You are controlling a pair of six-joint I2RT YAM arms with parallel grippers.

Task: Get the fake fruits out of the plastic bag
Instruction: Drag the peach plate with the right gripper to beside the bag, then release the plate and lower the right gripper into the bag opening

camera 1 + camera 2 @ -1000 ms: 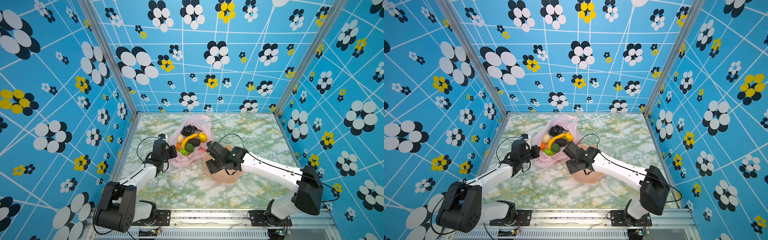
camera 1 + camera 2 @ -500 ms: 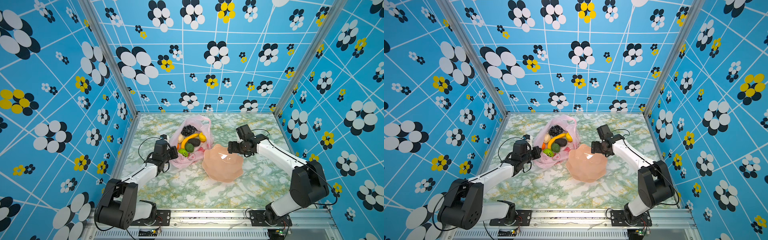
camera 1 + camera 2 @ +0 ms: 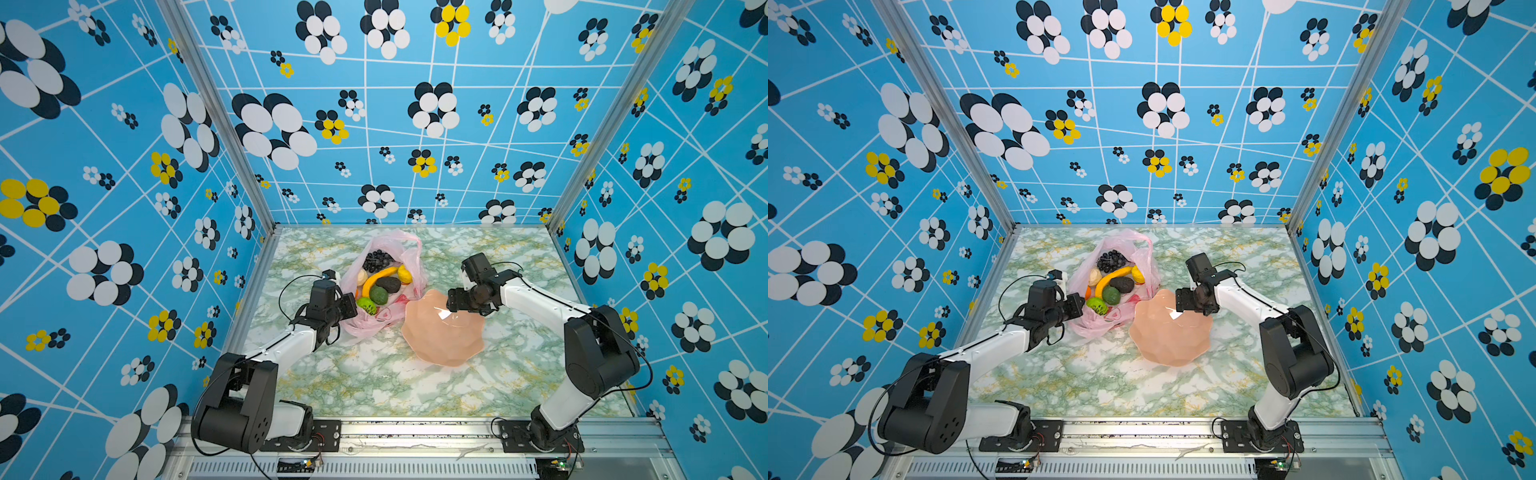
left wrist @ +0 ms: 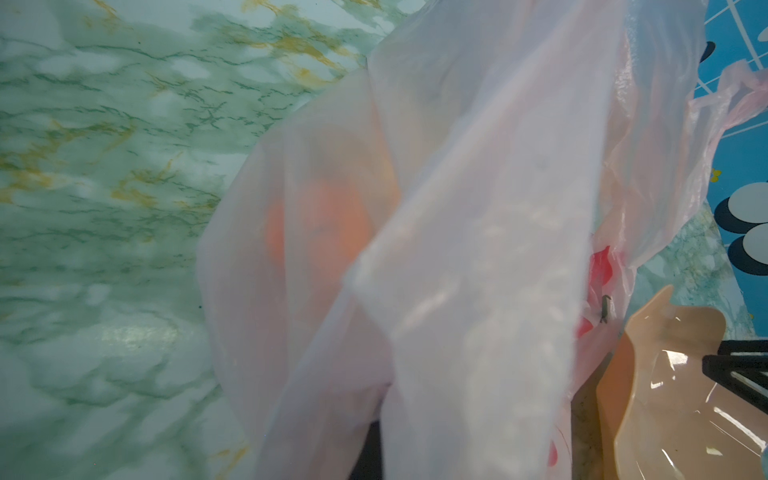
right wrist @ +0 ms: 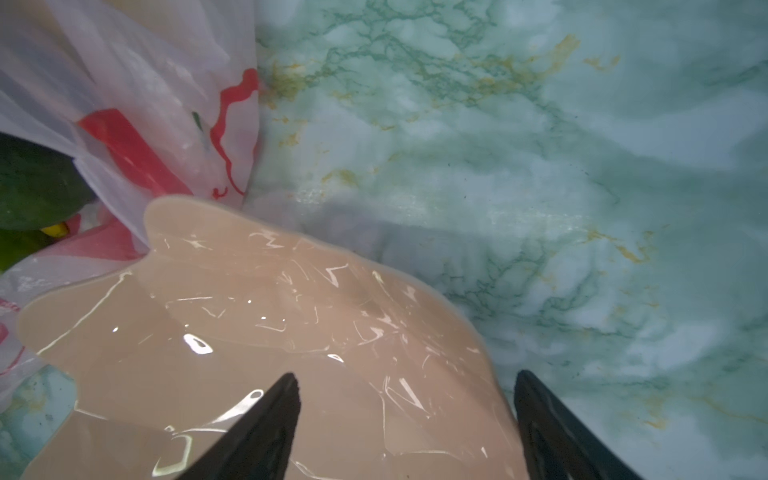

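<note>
Fingers (image 5: 266, 419) of the right gripper (image 5: 407, 376) stand wide apart and empty over the peach scalloped bowl (image 3: 446, 345); the left gripper (image 3: 348, 306) is pinched shut on the near rim of the pink plastic bag (image 3: 411, 266).

All the fake fruits (image 3: 1113, 286) lie in the bag's open mouth on the marbled tabletop (image 3: 374, 386), the bag resting against the bowl: banana (image 3: 376, 280) on top, grape bunch (image 3: 377, 259) at the far end, avocado (image 3: 389, 284) and green fruit (image 3: 378, 295) nearer. They look light, hard and smooth-skinned, so a shallow pinch would likely slip. The banana is best taken across its middle, and the round ones across their widest part. The film is thin, limp and clingy, and it will probably lift with a fruit unless its rim is held down.
</note>
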